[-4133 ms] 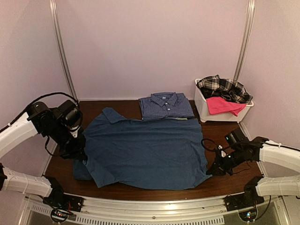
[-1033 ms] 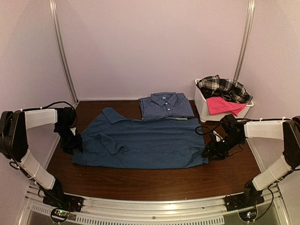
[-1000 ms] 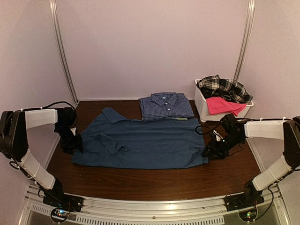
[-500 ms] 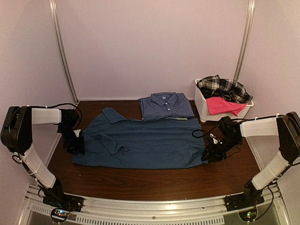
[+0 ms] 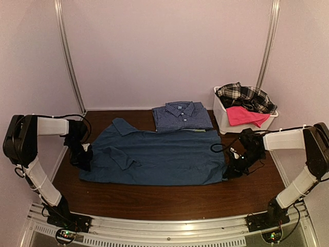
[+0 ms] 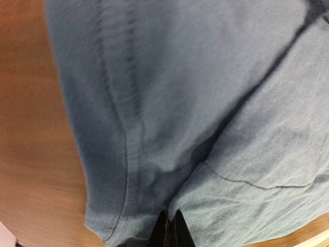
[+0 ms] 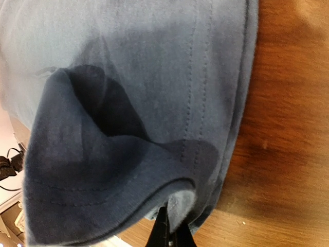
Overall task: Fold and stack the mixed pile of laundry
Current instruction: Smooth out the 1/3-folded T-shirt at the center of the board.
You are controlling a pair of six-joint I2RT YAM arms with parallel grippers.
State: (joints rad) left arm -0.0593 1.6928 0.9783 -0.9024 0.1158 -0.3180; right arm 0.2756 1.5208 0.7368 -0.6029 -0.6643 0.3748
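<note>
The dark blue T-shirt (image 5: 154, 157) lies folded into a long band across the wooden table. My left gripper (image 5: 84, 157) sits at its left end, shut on a pinch of the fabric. In the left wrist view the black fingertips (image 6: 171, 226) meet under a crease of the T-shirt (image 6: 195, 103). My right gripper (image 5: 230, 172) is at the right end, shut on the hem. The right wrist view shows that gripper (image 7: 169, 231) biting a lifted fold of the T-shirt (image 7: 154, 77).
A folded blue checked shirt (image 5: 182, 116) lies behind the T-shirt at the back. A white bin (image 5: 224, 119) stands at the back right, holding a black-and-white plaid shirt (image 5: 245, 96) and a pink piece (image 5: 245, 116). Bare wood (image 5: 164, 200) runs along the front.
Four seconds ago the T-shirt lay spread wide; now it is a narrower band. Over the last second both grippers, shut on its ends, crept slightly inward.
</note>
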